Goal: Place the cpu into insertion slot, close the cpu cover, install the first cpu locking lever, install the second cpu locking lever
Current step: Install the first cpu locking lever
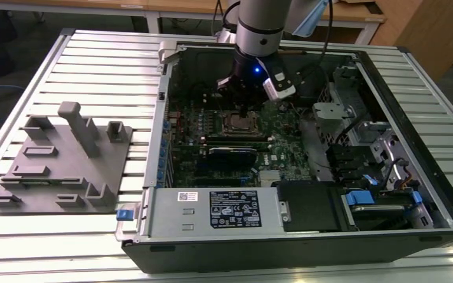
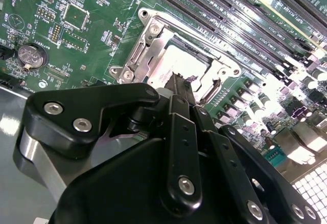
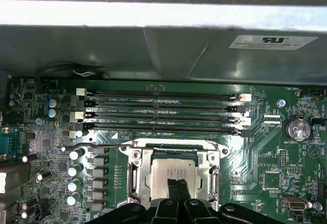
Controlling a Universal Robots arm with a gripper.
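Note:
The cpu (image 3: 162, 174) (image 2: 171, 63), a flat chip with a silvery top, lies in the insertion slot (image 1: 240, 125) on the green motherboard. Around it the silvery cpu cover (image 3: 137, 175) (image 2: 148, 42) lies flat, and the chip shows through its window. A thin metal locking lever (image 3: 97, 146) runs along the socket's side that faces the memory slots. My gripper (image 1: 246, 112) (image 3: 178, 187) (image 2: 180, 81) hangs straight over the chip, shut, its black fingertips pressed together at or just above the chip's top with nothing between them.
Several long memory slots (image 3: 163, 114) lie beside the socket, and a coin battery (image 3: 297, 128) (image 2: 31, 55) sits further off. The open computer case (image 1: 415, 112) walls in the board. A power supply (image 1: 210, 209) fills its near side. A grey fixture (image 1: 61, 159) stands at the exterior view's left.

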